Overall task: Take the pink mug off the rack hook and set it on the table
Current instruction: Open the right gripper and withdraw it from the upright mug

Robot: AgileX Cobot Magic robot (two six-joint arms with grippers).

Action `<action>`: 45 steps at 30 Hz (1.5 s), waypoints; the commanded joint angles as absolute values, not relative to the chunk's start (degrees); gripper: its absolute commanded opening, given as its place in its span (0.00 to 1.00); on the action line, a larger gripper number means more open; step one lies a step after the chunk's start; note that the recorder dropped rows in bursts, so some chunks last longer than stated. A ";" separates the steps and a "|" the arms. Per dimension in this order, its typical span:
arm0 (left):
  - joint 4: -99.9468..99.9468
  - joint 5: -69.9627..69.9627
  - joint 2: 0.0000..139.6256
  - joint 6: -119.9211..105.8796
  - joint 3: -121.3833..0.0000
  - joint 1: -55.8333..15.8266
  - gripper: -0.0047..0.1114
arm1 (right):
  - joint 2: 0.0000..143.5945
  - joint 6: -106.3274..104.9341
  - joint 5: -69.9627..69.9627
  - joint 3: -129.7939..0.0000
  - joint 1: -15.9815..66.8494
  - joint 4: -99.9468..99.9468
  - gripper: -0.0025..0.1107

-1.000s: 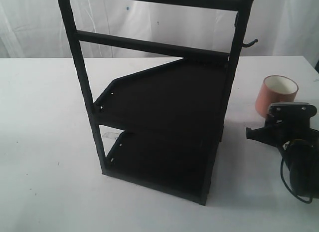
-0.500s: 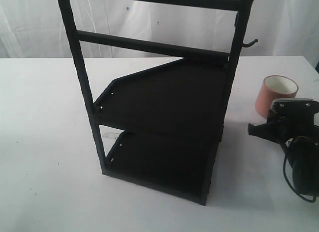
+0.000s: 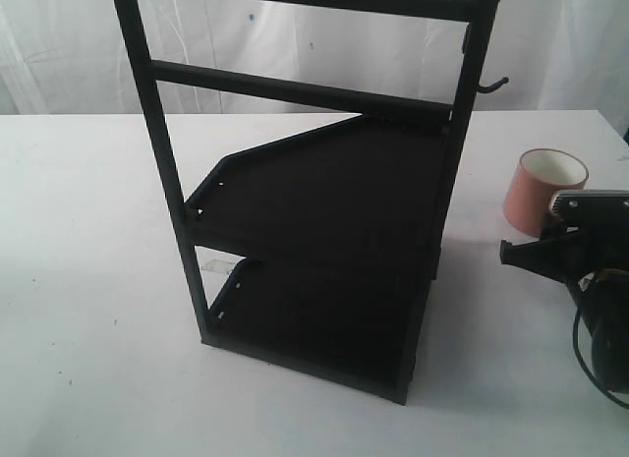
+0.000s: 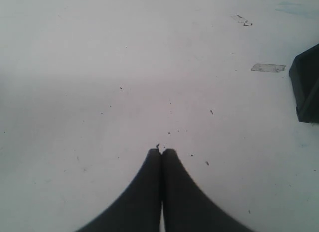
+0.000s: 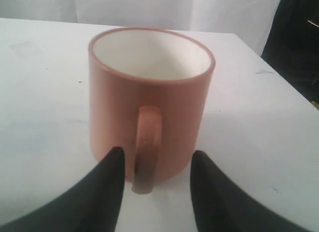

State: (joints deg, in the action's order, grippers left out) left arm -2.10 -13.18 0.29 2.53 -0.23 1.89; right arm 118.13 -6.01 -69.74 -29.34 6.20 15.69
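The pink mug (image 3: pixel 543 187) stands upright on the white table (image 3: pixel 88 280), to the right of the rack, its white inside showing. In the right wrist view the mug (image 5: pixel 149 92) turns its loop handle toward my right gripper (image 5: pixel 155 154), which is open; its fingers flank the handle's lower end without touching it. From the exterior view the right gripper (image 3: pixel 536 243) sits low, just in front of the mug. The rack hook (image 3: pixel 494 85) sticks out bare from the upright post. My left gripper (image 4: pixel 161 151) is shut over bare tabletop and holds nothing.
The tall black rack (image 3: pixel 324 192) with two shelves fills the middle of the table. One corner of the rack (image 4: pixel 305 85) and a strip of clear tape (image 4: pixel 268 68) show in the left wrist view. White curtains hang behind the table.
My right arm has risen slightly, staying close to the mug. The mug and rack have not moved.
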 commanded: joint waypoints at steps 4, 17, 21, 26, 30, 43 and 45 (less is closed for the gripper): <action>-2.75 -13.36 0.00 2.57 0.00 2.00 0.04 | 113.70 -3.69 -69.96 -24.75 6.25 15.83 0.38; -2.75 -13.36 0.00 2.57 0.00 2.00 0.04 | 107.13 1.76 -69.96 -20.64 6.25 16.43 0.38; -2.75 -13.36 0.00 2.57 0.00 2.00 0.04 | 106.00 1.75 -69.96 -20.10 6.25 16.43 0.38; -2.75 -13.36 0.00 2.57 0.00 2.00 0.04 | 100.26 1.75 -69.96 -17.06 6.25 15.64 0.38; -2.75 -13.36 0.00 2.57 0.00 2.00 0.04 | 93.72 1.75 -69.96 -14.37 6.25 14.54 0.38; -2.75 -13.36 0.00 2.57 0.00 2.00 0.04 | 65.22 1.75 -47.17 -11.97 6.25 8.69 0.38; -2.75 -13.36 0.00 2.57 0.00 2.00 0.04 | 60.55 1.75 -41.12 -13.14 6.25 8.26 0.35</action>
State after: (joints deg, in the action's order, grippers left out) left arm -2.10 -13.18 0.29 2.53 -0.23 1.89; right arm 66.31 1.48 -48.52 -11.84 6.26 9.89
